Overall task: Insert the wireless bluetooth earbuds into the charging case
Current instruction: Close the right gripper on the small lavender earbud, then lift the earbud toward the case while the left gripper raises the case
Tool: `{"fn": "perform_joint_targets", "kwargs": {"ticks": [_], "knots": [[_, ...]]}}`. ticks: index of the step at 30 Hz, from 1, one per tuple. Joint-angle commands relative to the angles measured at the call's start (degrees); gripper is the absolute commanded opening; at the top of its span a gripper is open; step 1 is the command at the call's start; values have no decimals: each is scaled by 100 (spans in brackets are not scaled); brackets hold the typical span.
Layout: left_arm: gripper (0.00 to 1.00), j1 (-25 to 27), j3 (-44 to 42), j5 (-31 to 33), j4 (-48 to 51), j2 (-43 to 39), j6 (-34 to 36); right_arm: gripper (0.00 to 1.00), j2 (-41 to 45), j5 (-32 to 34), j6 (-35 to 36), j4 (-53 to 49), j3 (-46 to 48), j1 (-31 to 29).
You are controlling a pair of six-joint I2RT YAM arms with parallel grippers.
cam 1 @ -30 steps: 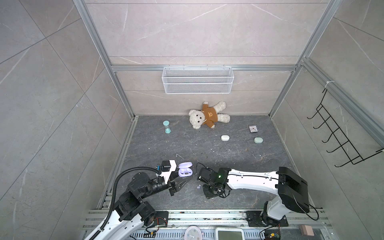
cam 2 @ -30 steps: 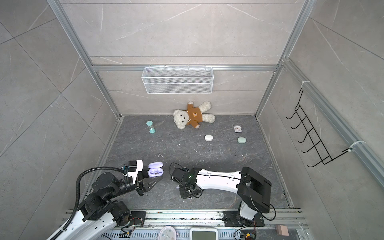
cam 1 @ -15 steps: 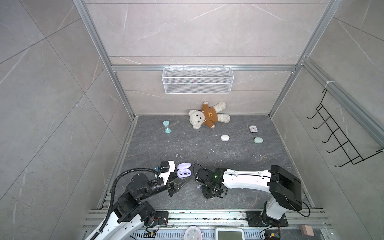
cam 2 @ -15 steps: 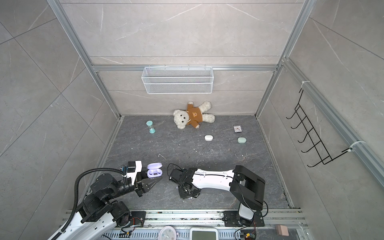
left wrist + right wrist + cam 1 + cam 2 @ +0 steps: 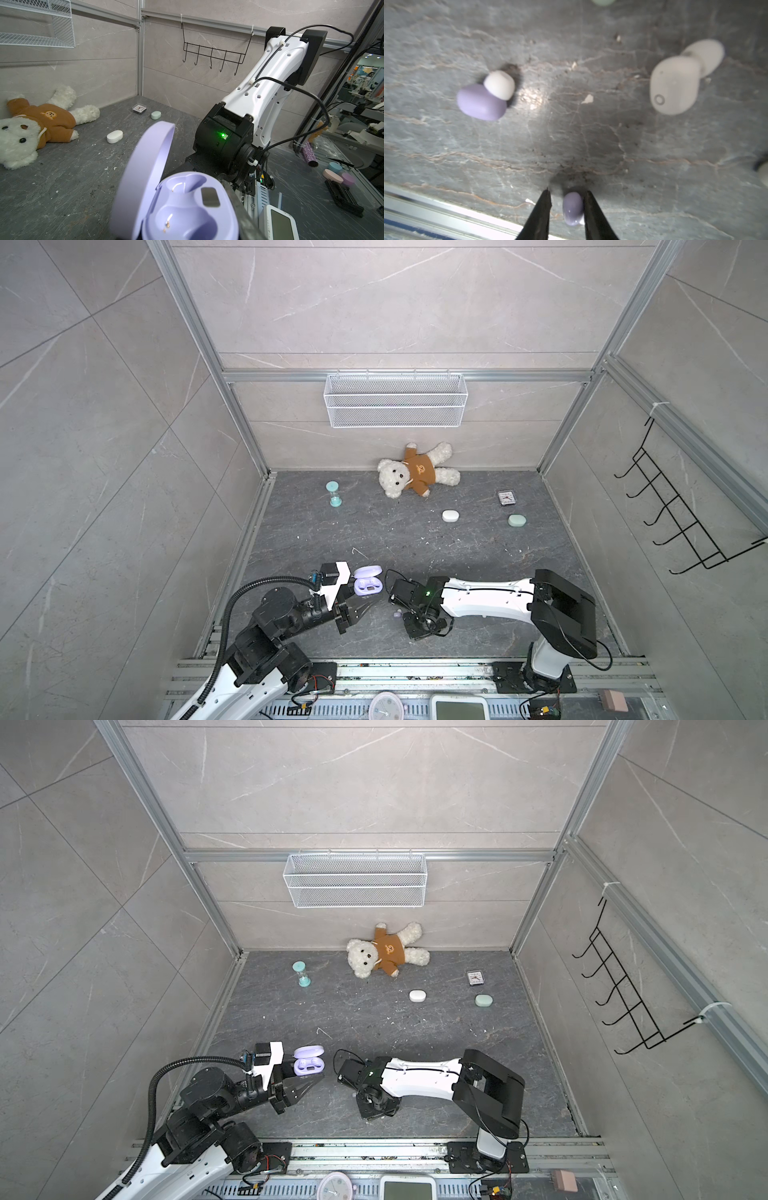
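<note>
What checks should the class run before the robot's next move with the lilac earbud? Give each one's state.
1. Lilac plastic charging case lid open, both sockets empty: ok.
2. Left gripper clamps that case: ok.
3. Small lilac bean-shaped earbud sits inside the right gripper: ok.
4. Both fingers touch it: not ok, a gap shows on one side.
5. Earbud's orientation suits a socket: cannot tell.

Right arm (image 5: 486, 597): white shell, small holes, black joints, thin black cable (image 5: 301, 90), green light (image 5: 223, 135) on wrist. Left arm (image 5: 282, 612): black joints, white lower part, thick bumpy black hose (image 5: 249, 587). Right gripper (image 5: 568, 192): black pointy fingers (image 5: 538, 216).
</note>
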State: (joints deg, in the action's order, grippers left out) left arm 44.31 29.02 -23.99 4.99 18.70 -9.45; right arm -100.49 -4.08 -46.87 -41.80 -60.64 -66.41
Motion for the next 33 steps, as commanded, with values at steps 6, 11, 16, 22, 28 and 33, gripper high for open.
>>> {"fn": "perform_joint_targets", "kwargs": {"ticks": [6,11,16,22,28,33], "knots": [[14,-11,175,63,-60,-65,-110,30,-142,21,34,-317,-135,-39],[15,-11,175,78,-51,-71,-112,29,-164,3,-58,-206,-19,-38],[14,-11,177,71,-41,-72,-110,25,-153,21,-103,-167,26,-41],[14,-10,179,75,-51,-42,-117,22,-65,97,-155,-164,83,-34],[14,-11,113,62,-195,35,-181,20,96,212,-199,-220,101,-24],[14,-15,61,28,-461,226,-228,20,441,336,-198,-317,161,98]]}}
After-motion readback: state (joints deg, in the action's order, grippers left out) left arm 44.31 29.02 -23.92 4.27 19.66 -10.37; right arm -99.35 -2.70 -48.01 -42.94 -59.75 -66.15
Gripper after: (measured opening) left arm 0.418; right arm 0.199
